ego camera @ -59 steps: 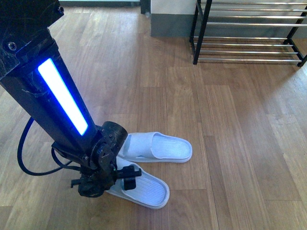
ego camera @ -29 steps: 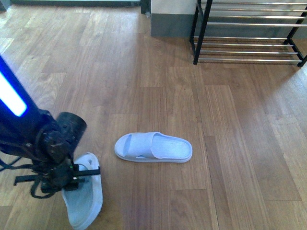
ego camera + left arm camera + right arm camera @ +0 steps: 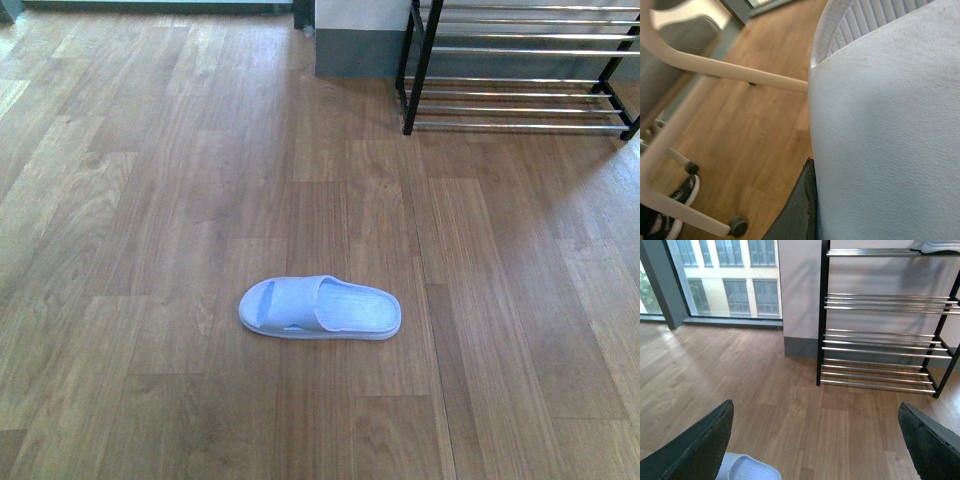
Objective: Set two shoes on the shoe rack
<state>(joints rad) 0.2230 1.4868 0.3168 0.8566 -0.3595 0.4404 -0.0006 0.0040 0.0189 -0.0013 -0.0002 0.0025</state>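
Carrying one slipper (image 3: pixel 890 140) toward the shoe rack (image 3: pixel 824 315).
Pinched, apparently, in left gripper (image 3: pixel 807 210), with right gripper (image 3: pixel 817 445) spread empty; keep sole level, lower flat across bars (image 3: pixel 875 351).

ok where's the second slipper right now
The second slipper fills the left wrist view, raised off the wood floor near a cream chair frame; it is not in the front view.

My body camera looks steeply down on the brown plank floor (image 3: pixel 150 200). The pale blue open-toed slipper (image 3: pixel 320 308) lies mid-frame and the black-framed chrome-barred shoe rack (image 3: pixel 520 125) stands far off. My right wrist camera sits high, looking slightly down on that rack (image 3: pixel 875 342), and also shares the slipper's tip (image 3: pixel 747 467). My left wrist camera is pressed close against a white textured slipper (image 3: pixel 890 140).
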